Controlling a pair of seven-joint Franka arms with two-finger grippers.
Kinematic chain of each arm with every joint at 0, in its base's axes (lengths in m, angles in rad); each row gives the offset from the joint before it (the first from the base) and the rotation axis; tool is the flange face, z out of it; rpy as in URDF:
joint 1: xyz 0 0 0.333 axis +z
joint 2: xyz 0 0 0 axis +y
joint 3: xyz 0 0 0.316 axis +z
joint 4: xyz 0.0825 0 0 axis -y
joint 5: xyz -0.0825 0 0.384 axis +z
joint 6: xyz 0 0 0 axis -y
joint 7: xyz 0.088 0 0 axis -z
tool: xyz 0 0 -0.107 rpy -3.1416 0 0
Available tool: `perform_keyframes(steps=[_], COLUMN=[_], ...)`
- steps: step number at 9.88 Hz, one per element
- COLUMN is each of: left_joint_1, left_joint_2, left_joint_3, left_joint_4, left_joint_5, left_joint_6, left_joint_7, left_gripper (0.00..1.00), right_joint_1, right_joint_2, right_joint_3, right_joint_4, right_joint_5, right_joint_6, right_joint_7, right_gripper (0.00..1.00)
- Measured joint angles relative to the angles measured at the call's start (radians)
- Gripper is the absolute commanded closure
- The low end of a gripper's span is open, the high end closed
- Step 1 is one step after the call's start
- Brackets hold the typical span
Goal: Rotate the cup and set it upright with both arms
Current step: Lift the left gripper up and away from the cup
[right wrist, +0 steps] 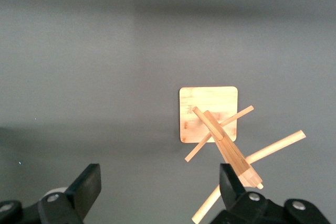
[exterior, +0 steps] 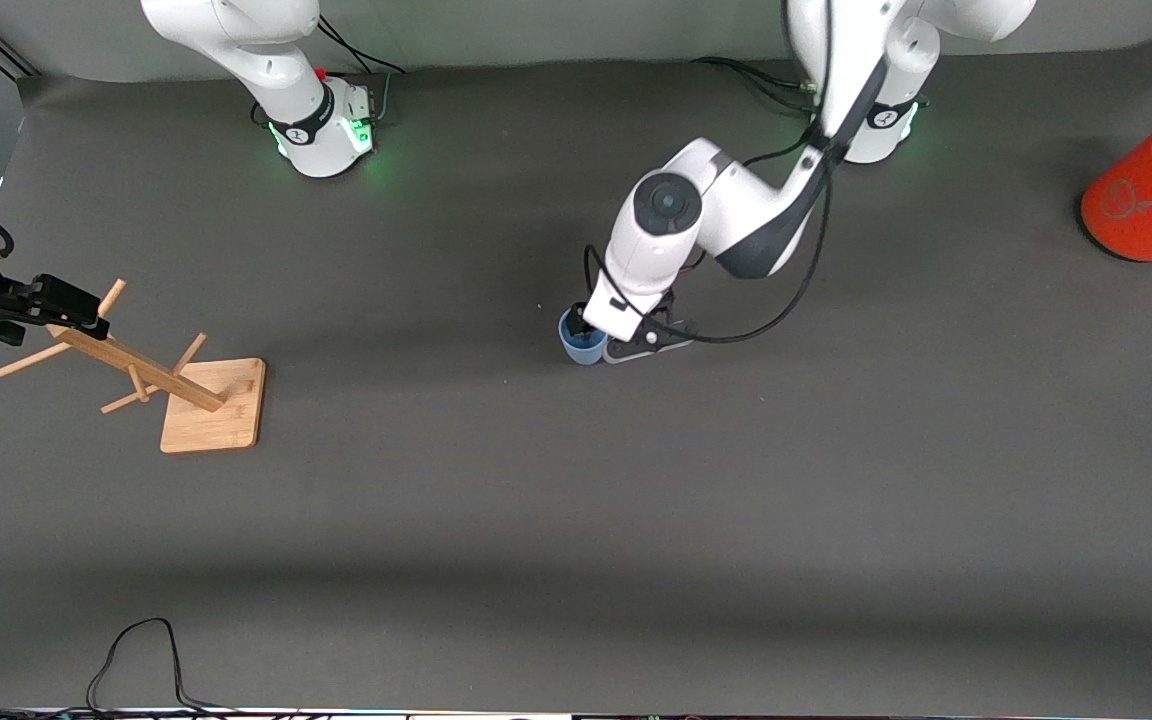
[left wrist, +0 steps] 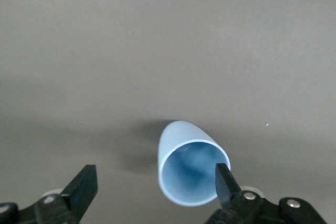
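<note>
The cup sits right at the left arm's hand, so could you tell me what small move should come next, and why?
Probably move the left hand away from the cup. The pale-blue cup stands upright on the table, with one finger at its open mouth and the other well clear, so the hand is open with nothing gripped. The right hand waits open over the wooden mug tree.

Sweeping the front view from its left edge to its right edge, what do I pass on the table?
Right claw over the wooden rack → cup → left claw at the cup → orange cylinder.
</note>
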Motion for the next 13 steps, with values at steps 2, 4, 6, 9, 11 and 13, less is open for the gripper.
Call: perform_keyframes(steps=[2,4,6,9,11,13], left_joint_1=[0.007,0.025,0.126,0.319,0.411,0.459], left_joint_2=[-0.133,-0.238,-0.315,-0.377,-0.385,-0.386], left_joint_3=[0.067,0.179,0.257,0.267,0.267,0.267], left_joint_4=[0.002,0.006,0.016,0.033,0.092,0.138], left_joint_5=[0.136,0.163,0.160,0.148,0.103,0.071], left_joint_6=[-0.155,-0.304,-0.393,-0.424,-0.493,-0.558], left_joint_7=[0.058,0.275,0.543,0.780,0.887,0.927], left_gripper=[0.00,0.00,0.00,0.00,0.00,0.00], right_joint_1=[0.000,0.000,0.000,0.000,0.000,0.000], right_joint_2=[0.000,0.000,0.000,0.000,0.000,0.000], right_joint_3=[0.000,0.001,0.000,0.000,0.000,0.000], right_joint_4=[0.000,0.000,-0.001,-0.001,-0.001,-0.001], right_joint_5=[0.000,-0.001,-0.001,-0.001,-0.001,-0.001], right_joint_6=[0.000,0.000,0.000,-0.001,-0.001,-0.001], right_joint_7=[-0.001,-0.002,-0.002,-0.004,-0.004,-0.004], right_gripper=[0.00,0.00,0.00,0.00,0.00,0.00])
